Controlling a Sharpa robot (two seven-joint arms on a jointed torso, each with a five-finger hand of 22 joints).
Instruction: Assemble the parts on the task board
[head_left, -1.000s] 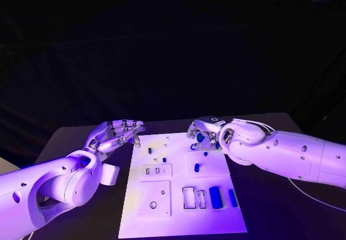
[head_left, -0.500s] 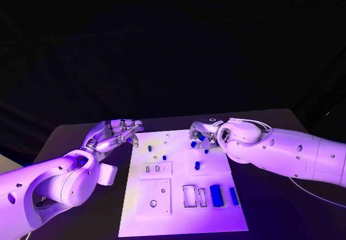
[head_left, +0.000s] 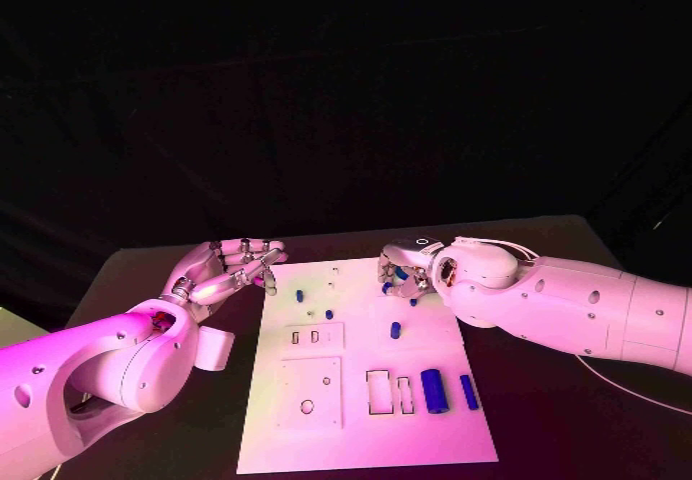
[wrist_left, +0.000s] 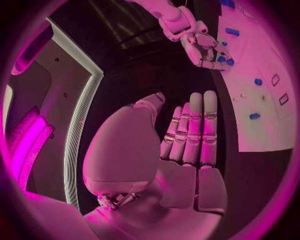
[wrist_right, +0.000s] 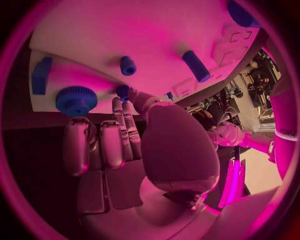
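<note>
The black worktop carries the white task board, which lies lengthwise in the middle of the head view, running from about 12 o'clock at its far edge down to 6 o'clock at its near edge. The left arm enters from 8 o'clock and the right arm from 3 o'clock. The left hand hangs just off the board's far corner at 10 o'clock, over the worktop, with its fingers loosely apart and holding nothing; in the left wrist view the same hand shows its fingers straight and side by side, with nothing in them. The right hand is over the board's far corner at 1 o'clock, fingers pointing down at the board; in the right wrist view its fingers are curled, with a blue ridged knob just beyond them, and whether they touch or hold anything there I cannot tell. On the board's near part at 5 o'clock lie a long blue block and a slimmer blue bar, side by side, just beside two narrow rectangular slots. Near the board's middle stands a small blue peg, and towards 11 o'clock are two smaller blue pegs, well apart from the right hand.
</note>
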